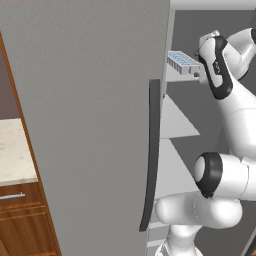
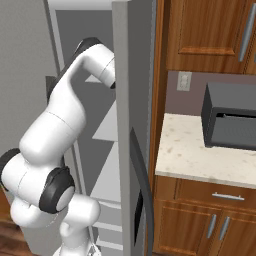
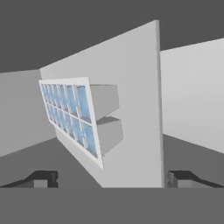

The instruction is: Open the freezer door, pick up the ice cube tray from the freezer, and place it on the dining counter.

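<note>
Pale blue and white, the ice cube tray (image 3: pixel 72 117) sits on an upper shelf (image 1: pixel 176 76) inside the freezer (image 1: pixel 210 120), out toward the shelf's front edge, with its two rows of cells facing up. From the left base view its long axis appears to run front to back, into the freezer, one short end pointing toward the arm; in the hand view the hand is rolled, so the shelf stands like a wall and the tray seems to hang off it. The gripper (image 3: pixel 112 178) is spread about as wide as it goes and holds nothing, its two tips apart with the tray ahead of them, not touching. The worry, to my eye, is the approach: a tray this shallow, so near the lip, could be pushed back or tipped off the shelf if a finger meets its rim rather than straddling its narrow width. The freezer door (image 1: pixel 95 120) stands swung open just beside the arm, its dark handle (image 1: pixel 152 155) close to the elbow, and a careless withdrawal could clip it.
</note>
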Controlling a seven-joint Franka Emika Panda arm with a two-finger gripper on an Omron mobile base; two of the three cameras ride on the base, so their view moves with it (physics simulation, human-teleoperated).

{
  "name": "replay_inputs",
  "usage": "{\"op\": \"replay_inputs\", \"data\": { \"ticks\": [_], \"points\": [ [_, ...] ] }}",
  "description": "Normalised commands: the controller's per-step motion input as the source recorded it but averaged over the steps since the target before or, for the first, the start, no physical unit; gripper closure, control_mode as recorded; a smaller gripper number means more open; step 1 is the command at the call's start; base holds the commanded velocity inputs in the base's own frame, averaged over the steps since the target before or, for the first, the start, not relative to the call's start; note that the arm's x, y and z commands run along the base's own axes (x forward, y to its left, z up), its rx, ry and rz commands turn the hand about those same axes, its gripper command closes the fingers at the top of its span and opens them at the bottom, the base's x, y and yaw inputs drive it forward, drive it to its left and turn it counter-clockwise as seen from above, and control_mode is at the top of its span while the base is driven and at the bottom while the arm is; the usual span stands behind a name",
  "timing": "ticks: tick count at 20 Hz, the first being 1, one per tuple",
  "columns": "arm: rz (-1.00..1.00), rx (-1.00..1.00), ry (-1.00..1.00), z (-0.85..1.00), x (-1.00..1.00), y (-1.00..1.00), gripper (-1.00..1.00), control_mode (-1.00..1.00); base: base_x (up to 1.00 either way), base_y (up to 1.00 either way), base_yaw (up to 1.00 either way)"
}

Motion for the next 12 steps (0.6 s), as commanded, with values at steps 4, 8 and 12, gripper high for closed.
{"op": "replay_inputs", "data": {
  "ticks": [4,8,12],
  "points": [
    [0.00,0.00,0.00,-0.25,0.15,-0.03,-1.00,-1.00,0.00,0.00,0.00],
    [0.00,0.00,0.00,-0.14,0.27,0.00,-1.00,-1.00,0.00,0.00,0.00],
    [0.00,0.00,0.00,-0.09,0.46,0.00,-1.00,-1.00,0.00,0.00,0.00]
  ]
}}
